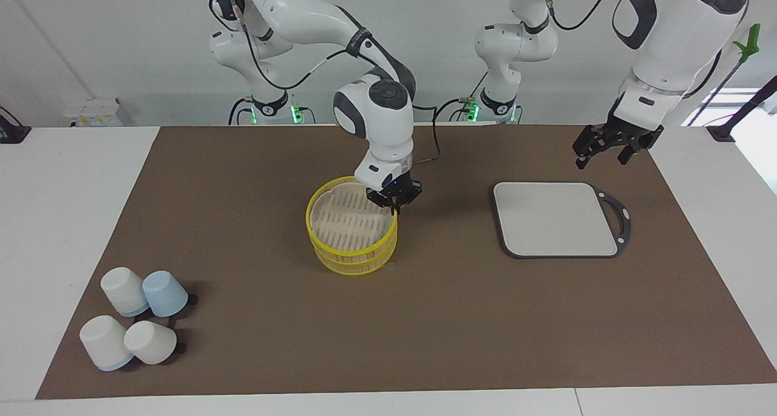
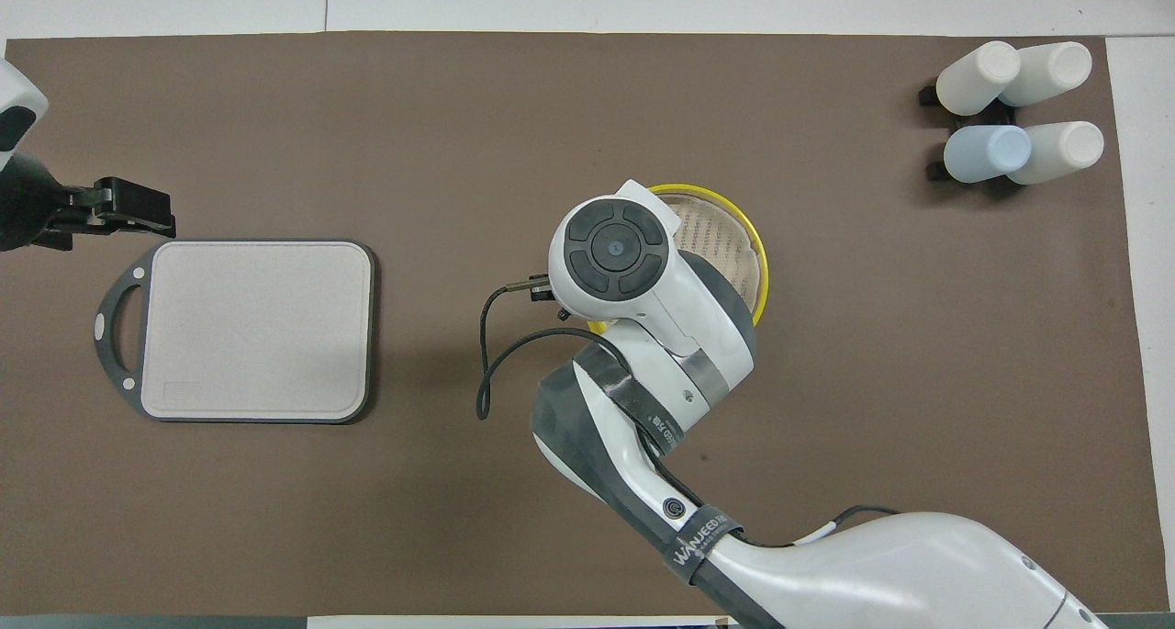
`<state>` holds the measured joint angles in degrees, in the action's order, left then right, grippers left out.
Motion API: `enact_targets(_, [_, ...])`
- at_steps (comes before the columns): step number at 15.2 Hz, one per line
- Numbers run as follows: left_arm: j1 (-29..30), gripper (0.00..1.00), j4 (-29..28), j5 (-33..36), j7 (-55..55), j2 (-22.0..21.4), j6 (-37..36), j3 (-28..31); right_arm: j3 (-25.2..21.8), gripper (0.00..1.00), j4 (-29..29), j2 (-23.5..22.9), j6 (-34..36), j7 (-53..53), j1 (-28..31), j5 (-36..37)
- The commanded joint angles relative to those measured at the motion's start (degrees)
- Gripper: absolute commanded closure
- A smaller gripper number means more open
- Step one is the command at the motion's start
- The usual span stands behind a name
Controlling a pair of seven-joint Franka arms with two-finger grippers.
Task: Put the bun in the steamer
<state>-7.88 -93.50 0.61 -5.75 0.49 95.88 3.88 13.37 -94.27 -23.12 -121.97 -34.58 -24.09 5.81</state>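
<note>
The round yellow-rimmed slatted steamer (image 1: 352,228) sits mid-table; no bun can be seen. The right gripper (image 1: 394,200) is at the lidded steamer's rim nearest the robots; its fingers are nearly closed, most likely on the rim. The lid is judged light and stiff, best pinched at its rim, while the left gripper (image 1: 610,146) waits open near the grey cutting board (image 1: 555,218).

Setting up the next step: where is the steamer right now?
The steamer sits mid-table, between the cutting board and the cups, with the right gripper at the part of its rim nearest the robots.

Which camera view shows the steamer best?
The facing view shows the steamer best: both yellow tiers and the slatted lid are visible, with the right claw at its rim. In the overhead view, the right arm covers much of the steamer; only part of the top and rim appears.
</note>
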Motion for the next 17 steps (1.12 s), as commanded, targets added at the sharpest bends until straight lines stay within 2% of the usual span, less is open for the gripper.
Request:
enact_targets(1, [2.0, 0.0, -3.9, -0.7, 1.2, -3.7, -0.2, -0.8, 0.4, 1.0, -1.7, 0.7, -1.5, -1.2, 0.6, 1.1])
enact_targets(6, [7.6, 0.0, -4.1, -0.7, 2.0, -3.9, -1.0, -6.1, 0.4, 1.0, -3.9, 1.2, -2.7, -1.3, 0.7, 1.1])
enact_targets(8, [8.1, 0.0, -4.0, -0.7, 1.9, -3.8, -0.9, -6.6, 0.4, 0.95, -4.0, 1.3, -2.9, -2.5, 0.7, 0.9])
enact_targets(9, [8.0, 0.0, -3.8, -0.7, 1.9, -3.9, -0.9, -6.7, 0.4, 0.91, -4.0, 1.3, -3.1, -3.1, 0.8, 0.9])
enact_targets(10, [8.1, 0.0, -3.9, -0.7, 1.9, -4.4, -1.0, -6.7, 0.4, 0.82, -4.0, 1.3, -3.3, -3.2, 0.8, 0.9])
enact_targets(12, [8.3, 0.0, -4.1, -0.7, 2.0, -4.8, -1.2, -6.8, 0.4, 0.79, -4.0, 1.2, -3.8, -3.2, 0.8, 0.9])
enact_targets(13, [8.6, 0.0, -4.2, -0.7, 2.0, -5.0, -1.3, -7.2, 0.4, 0.72, -4.1, 1.2, -4.4, -3.2, 0.8, 0.8])
enact_targets(15, [9.0, 0.0, -4.3, -0.7, 1.9, -5.2, -1.8, -7.4, 0.5, 0.71, -4.2, 1.2, -4.7, -3.2, 0.8, 0.8])
enact_targets(16, [9.4, 0.0, -4.8, -0.8, 1.9, -5.7, -2.0, -8.1, 0.4, 0.62, -4.2, 1.2, -4.6, -3.2, 0.9, 0.8])
enact_targets(17, [9.4, 0.0, -5.3, -0.8, 1.9, -6.0, -2.0, -8.1, 0.4, 0.44, -3.9, 1.2, -4.2, -3.2, 1.1, 0.8])
